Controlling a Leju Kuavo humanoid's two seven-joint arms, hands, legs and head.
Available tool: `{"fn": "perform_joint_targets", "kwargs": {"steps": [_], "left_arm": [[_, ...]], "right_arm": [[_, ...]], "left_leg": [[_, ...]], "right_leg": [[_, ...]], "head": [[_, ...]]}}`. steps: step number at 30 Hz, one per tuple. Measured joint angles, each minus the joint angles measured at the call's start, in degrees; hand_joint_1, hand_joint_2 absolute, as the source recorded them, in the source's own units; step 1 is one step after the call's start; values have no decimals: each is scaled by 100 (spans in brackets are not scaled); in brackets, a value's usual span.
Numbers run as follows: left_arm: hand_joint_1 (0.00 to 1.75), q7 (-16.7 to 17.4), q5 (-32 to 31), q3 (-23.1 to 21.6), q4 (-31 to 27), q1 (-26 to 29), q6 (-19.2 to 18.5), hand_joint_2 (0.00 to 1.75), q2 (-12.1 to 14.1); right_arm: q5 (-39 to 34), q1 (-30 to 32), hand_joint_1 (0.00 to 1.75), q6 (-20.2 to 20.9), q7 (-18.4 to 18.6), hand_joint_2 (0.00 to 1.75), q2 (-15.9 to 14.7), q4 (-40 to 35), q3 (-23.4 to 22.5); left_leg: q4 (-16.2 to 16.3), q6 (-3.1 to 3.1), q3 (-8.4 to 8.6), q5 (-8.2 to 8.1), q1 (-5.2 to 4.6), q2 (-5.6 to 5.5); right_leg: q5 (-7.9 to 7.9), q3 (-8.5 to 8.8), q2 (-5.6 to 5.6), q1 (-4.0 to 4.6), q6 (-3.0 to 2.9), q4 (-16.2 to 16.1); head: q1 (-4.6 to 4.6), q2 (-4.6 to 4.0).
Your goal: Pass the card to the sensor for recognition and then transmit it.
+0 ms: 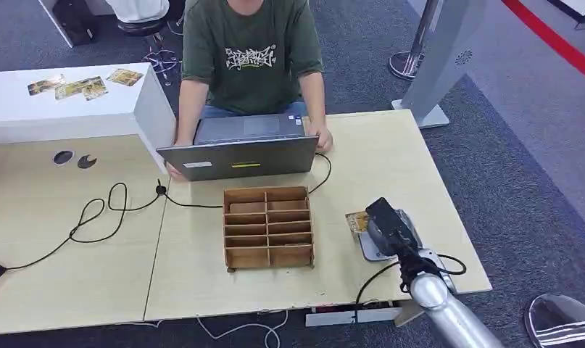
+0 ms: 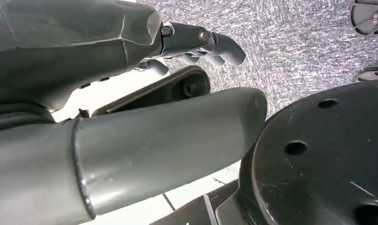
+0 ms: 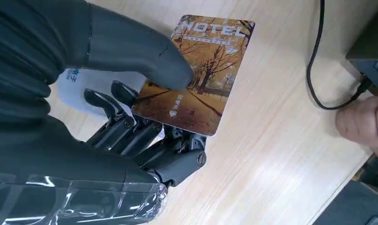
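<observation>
The card point(image 3: 201, 75), an autumn-tree hotel card, is sitting in the right robot hand point(image 3: 144, 126): the thumb is pressing on its printed face and the darker fingers point(image 3: 130, 133) are curling under the near end, so it is pinched, not lying loose. Its long axis is running outward from the palm, with the far end marked HOTEL sticking free beyond the fingertips and hovering over the counter point(image 3: 271, 154). In the head view the card point(image 1: 357, 220) is peeking out on the side of the right robot hand point(image 1: 387, 226) that faces the wooden compartment box point(image 1: 268, 227), near it but not touching.

A pale flat pad with a grey rim, probably the sensor point(image 1: 371, 250), is lying directly under the right robot hand; a pale rounded patch with blue print point(image 3: 84, 89) is showing behind the thumb in the right wrist view. So the card is lying slightly off the pad's edge toward the box, and the coming move likely turns on bringing its face over that pad.

The left robot hand point(image 2: 201, 44) is hanging low over grey carpet, fingers open and holding nothing, well apart from the card; the right is the nearer by far.

Beyond the box a person is handling a laptop point(image 1: 238, 148), a person's hand point(image 3: 365, 124) resting by a black cable point(image 3: 318, 70).
</observation>
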Motion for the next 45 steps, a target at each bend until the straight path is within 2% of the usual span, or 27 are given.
{"fn": "perform_joint_targets", "kwargs": {"steps": [14, 28, 45], "left_arm": [[0, 0, -70, 9, 0, 0, 0, 0, 2], [0, 2, -103, 186, 0, -1, 0, 0, 2], [0, 9, -109, 199, 0, -2, 0, 0, 2]], "right_arm": [[-20, 0, 175, -44, 103, 175, -300, -171, -138], [66, 53, 175, 230, 205, 175, -422, -127, -210], [92, 172, 175, 317, 273, 175, -485, -173, -188]], "left_leg": [[0, 0, 1, 0, 0, 0], [0, 0, 2, 0, 0, 1], [0, 0, 1, 0, 0, 1]], "right_leg": [[0, 0, 0, 0, 0, 0], [0, 0, 0, 0, 0, 0], [0, -1, 1, 0, 0, 0]], "head": [[2, 0], [0, -2], [0, 0]]}}
